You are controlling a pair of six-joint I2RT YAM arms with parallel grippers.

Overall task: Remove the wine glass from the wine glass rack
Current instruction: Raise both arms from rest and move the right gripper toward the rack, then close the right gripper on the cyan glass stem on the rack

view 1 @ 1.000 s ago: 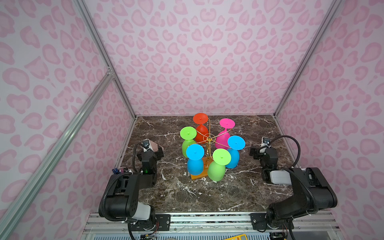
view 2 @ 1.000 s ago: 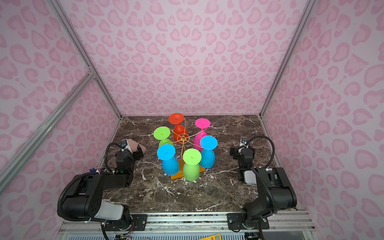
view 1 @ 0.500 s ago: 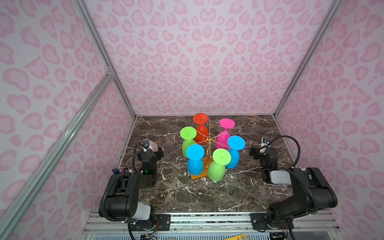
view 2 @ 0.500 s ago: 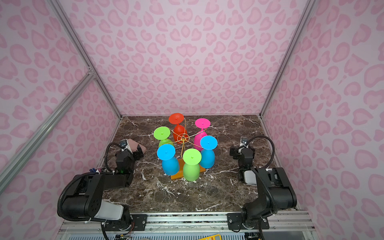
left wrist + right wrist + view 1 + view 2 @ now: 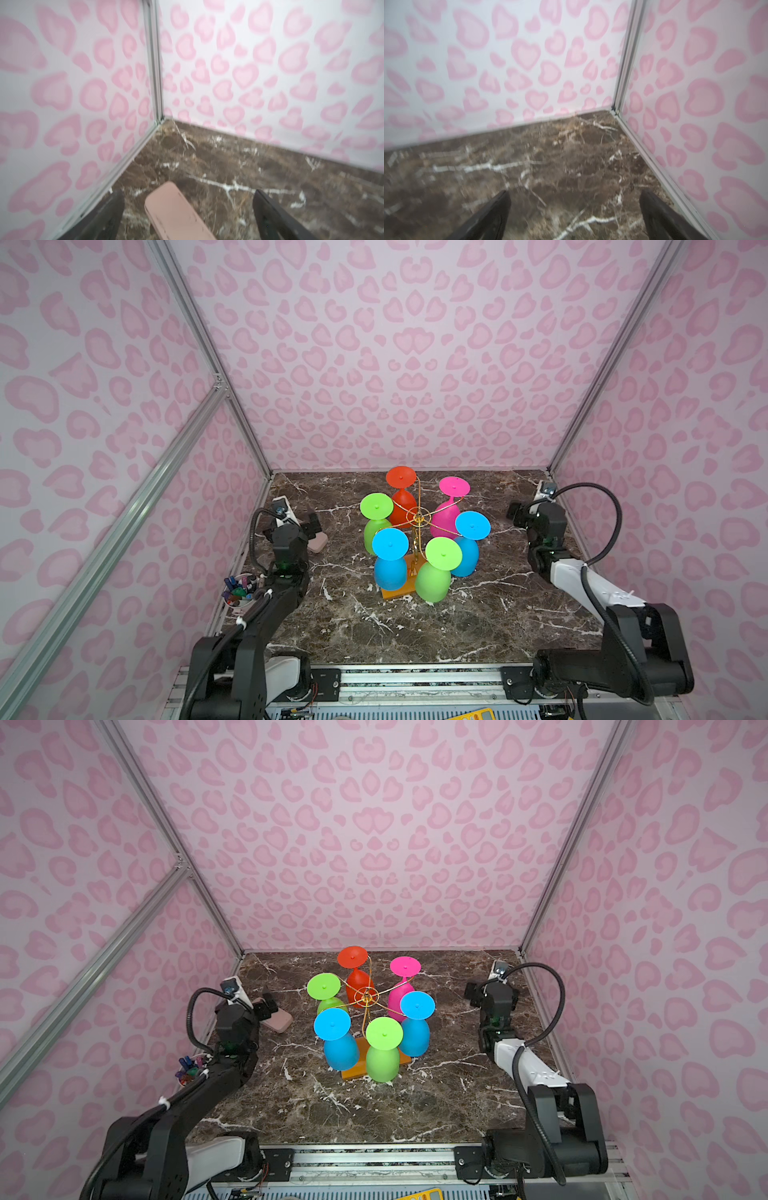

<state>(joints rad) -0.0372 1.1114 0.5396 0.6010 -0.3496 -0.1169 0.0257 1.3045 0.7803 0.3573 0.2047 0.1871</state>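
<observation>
The wine glass rack (image 5: 417, 517) (image 5: 366, 995) is a gold wire stand on an orange-brown base (image 5: 394, 594), in the middle of the marble table in both top views. Several coloured wine glasses hang from it upside down: red (image 5: 401, 499), pink (image 5: 446, 516), two green and two blue. A green glass (image 5: 434, 578) and a blue one (image 5: 390, 570) hang nearest the front. My left gripper (image 5: 311, 526) (image 5: 188, 192) is open, well left of the rack, over a pink case. My right gripper (image 5: 515, 512) (image 5: 574, 191) is open and empty, far right of the rack.
A flat pink case (image 5: 176, 212) (image 5: 280, 1020) lies on the table well below my left fingers. A cup of markers (image 5: 239, 593) stands on the table at its left edge. Pink heart-patterned walls with aluminium corner posts (image 5: 154, 62) (image 5: 625, 62) close in three sides.
</observation>
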